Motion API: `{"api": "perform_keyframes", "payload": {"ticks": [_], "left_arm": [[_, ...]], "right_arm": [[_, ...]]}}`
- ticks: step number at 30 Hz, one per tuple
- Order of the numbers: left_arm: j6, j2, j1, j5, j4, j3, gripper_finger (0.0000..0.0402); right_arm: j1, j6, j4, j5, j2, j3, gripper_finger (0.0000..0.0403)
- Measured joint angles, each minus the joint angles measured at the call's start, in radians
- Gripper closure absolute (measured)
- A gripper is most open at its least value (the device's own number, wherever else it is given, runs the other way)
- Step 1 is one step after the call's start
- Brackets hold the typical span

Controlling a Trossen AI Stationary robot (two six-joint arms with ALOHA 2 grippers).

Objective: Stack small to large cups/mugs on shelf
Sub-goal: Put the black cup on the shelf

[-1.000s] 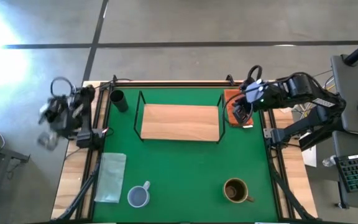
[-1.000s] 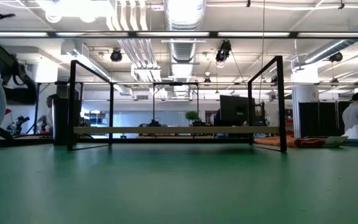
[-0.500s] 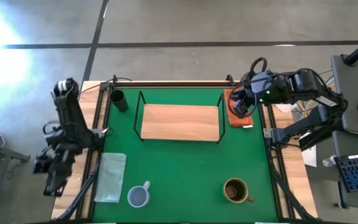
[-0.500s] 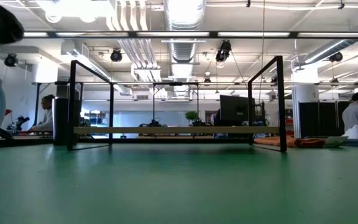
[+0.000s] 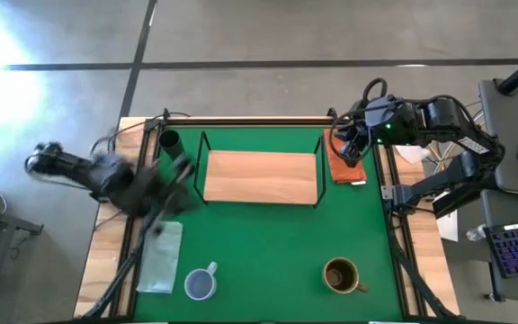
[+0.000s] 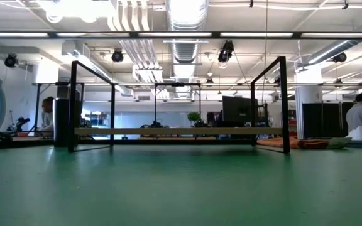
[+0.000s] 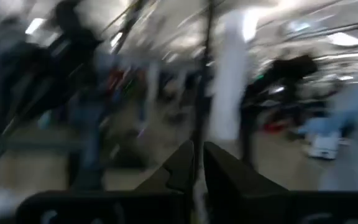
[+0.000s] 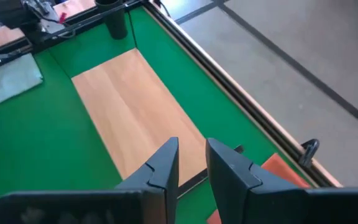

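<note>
On the green table the shelf (image 5: 261,176) stands bare, the black cup (image 5: 170,143) beside its left end, while the blue-grey mug (image 5: 201,283) and brown mug (image 5: 341,275) sit near the front edge. Right gripper (image 5: 349,146) hovers above the orange cloth (image 5: 341,166), fingers narrowly parted, empty. Left gripper (image 5: 180,173), blurred, seems nearly closed, empty.

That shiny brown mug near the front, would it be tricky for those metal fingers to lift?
Probably somewhat. The brown mug looks glossy, so likely slippery and breakable like ceramic. It stands upright and squat, so it seems unlikely to tip, and its side handle offers a grip.
</note>
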Motion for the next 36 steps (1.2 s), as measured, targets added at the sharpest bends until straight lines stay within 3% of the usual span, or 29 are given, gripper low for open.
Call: {"api": "perform_keyframes", "payload": {"ticks": [3,6,8,12,16,20,25,28,31,36], "left_arm": [[-0.136,0.019,0.225,0.174,-0.146,0.06,0.0379],[-0.245,-0.014,0.491,0.257,-0.424,0.152,0.0379],[-0.248,-0.015,0.674,0.289,-0.593,0.221,0.0379],[-0.219,0.017,1.044,0.5,-0.874,0.351,0.0379],[-0.207,0.076,1.309,0.754,-0.938,0.379,0.0379],[-0.321,0.141,1.391,0.886,-0.96,0.331,0.0379],[-0.348,0.257,1.422,0.859,-0.875,0.278,0.0379],[-0.376,0.33,1.411,0.939,-0.8,0.277,0.0379],[-0.422,0.38,1.429,1.007,-0.749,0.32,0.0379],[-0.456,0.46,1.459,1.015,-0.749,0.438,0.0381]], "right_arm": [[0.0,0.0,-0.001,0.0,-0.006,0.0,0.0332],[0.0,0.0,0.002,0.002,-0.011,0.0,0.0332],[-0.001,0.0,0.001,0.004,-0.015,0.001,0.033],[-0.009,-0.009,0.008,0.009,-0.016,0.001,0.0328],[-0.027,-0.016,0.012,0.009,-0.013,0.001,0.0333],[-0.054,-0.032,0.023,0.01,-0.008,-0.001,0.0334],[-0.083,-0.044,0.041,0.009,-0.008,-0.007,0.0335],[-0.096,-0.045,0.038,0.009,-0.008,-0.007,0.0335],[-0.105,-0.046,0.025,0.009,-0.009,-0.007,0.0335],[-0.109,-0.05,0.023,0.009,-0.009,-0.008,0.0335]]}}
